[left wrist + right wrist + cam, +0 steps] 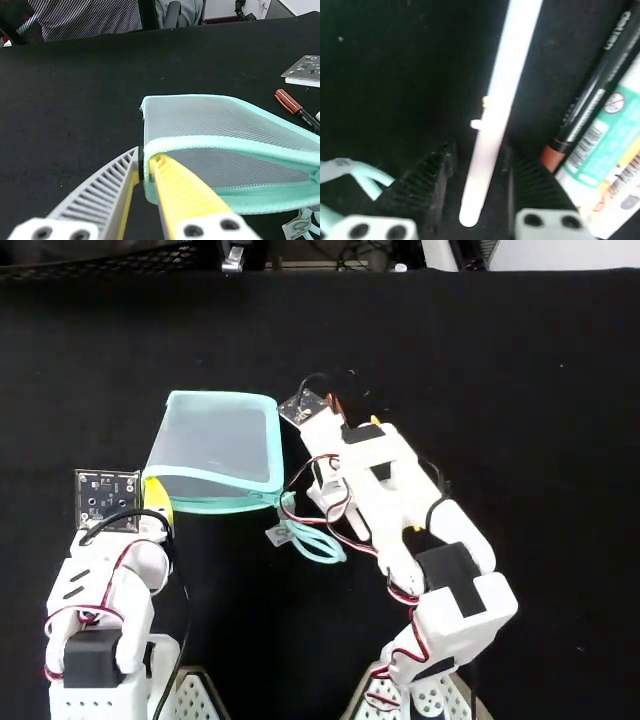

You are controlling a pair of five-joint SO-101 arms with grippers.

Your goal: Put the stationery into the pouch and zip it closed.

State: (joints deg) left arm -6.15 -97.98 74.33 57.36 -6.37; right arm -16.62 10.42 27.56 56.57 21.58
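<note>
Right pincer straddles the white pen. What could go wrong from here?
The right pincer is open around the white pen, close to the black pen; closing could nudge that. The left pincer grips only a corner of the pouch, which might slip free on insertion.

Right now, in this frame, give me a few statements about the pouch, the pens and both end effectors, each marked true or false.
1. The left end effector clamps the pouch at one end of its opening, with the yellow finger inside and the grey one outside. True.
2. The pouch is zipped closed. False: its mouth gapes open.
3. A white pen lies between the fingers of the right end effector, which stand apart on either side of it. True.
4. The red-capped pen sits inside the pouch. False: it lies on the black table, outside the pouch.
</note>
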